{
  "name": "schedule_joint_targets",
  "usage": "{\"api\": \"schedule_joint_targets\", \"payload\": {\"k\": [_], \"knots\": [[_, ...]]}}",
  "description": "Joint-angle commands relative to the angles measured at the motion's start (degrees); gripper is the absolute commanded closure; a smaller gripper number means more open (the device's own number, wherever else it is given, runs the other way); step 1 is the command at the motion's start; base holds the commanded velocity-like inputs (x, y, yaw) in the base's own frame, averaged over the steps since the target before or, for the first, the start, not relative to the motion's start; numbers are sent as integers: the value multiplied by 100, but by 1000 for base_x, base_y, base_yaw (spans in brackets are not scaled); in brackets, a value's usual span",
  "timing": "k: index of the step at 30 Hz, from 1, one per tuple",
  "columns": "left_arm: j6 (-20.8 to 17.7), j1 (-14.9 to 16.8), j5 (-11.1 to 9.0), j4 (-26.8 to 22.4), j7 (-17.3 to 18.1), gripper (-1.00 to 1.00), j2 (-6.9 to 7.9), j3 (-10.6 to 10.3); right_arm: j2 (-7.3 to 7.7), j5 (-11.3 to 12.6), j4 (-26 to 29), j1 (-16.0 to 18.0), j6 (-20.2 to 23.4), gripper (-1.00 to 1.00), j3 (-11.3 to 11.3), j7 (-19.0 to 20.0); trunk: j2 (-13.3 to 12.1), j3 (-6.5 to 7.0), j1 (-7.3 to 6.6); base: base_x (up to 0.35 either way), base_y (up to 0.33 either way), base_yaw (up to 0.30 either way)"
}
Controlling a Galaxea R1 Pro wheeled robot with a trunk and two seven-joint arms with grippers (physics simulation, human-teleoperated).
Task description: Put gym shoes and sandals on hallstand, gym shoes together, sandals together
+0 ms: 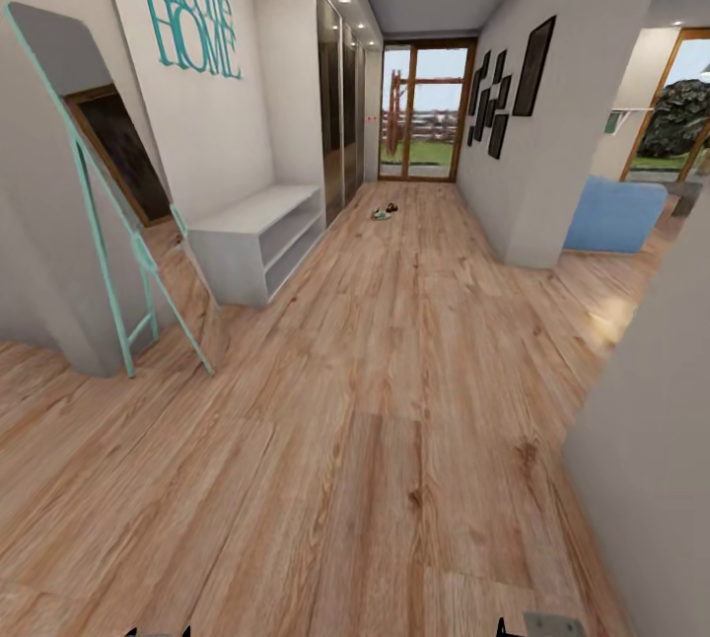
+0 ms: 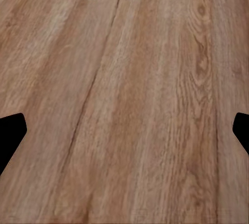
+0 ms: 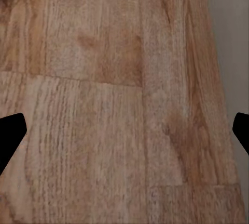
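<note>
Far down the corridor floor [image 1: 394, 400] lies a small cluster of footwear. One pale piece with green looks like a gym shoe [image 1: 380, 215], and a dark brown piece beside it looks like a sandal [image 1: 392, 208]; both are too small to make out further. The hallstand is the low shelved unit by the left wall. My left gripper [image 2: 124, 130] is open over bare planks, its black fingertips [image 2: 11, 130] wide apart. Over the floor near a grey wall, my right gripper [image 3: 124, 130] is open too, with nothing between its fingers [image 3: 10, 130].
A low grey bench unit [image 1: 258, 241] stands by the left wall under teal "Welcome HOME" letters [image 1: 187, 6]. A teal-framed leaning mirror [image 1: 108, 203] stands nearer on the left. A wall corner [image 1: 523, 174] and grey wall [image 1: 651, 440] are on the right; glass doors [image 1: 424, 114] close the far end.
</note>
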State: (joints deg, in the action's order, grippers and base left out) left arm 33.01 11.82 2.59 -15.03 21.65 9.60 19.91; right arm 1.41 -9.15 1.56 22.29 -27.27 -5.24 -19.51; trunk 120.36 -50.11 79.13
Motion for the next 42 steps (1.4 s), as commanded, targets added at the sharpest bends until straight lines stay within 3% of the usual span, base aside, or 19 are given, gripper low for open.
{"api": "schedule_joint_targets", "payload": {"k": [1,42], "knots": [[13,5,27,5,41,-100,-2,49,0,-61,-6,5,-15,-100,-49,-18,2,-5,3,340,0,0],[13,5,31,9,41,-100,-4,49,0,-61,-6,5,-15,-100,-47,-18,2,-5,3,340,0,0]]}}
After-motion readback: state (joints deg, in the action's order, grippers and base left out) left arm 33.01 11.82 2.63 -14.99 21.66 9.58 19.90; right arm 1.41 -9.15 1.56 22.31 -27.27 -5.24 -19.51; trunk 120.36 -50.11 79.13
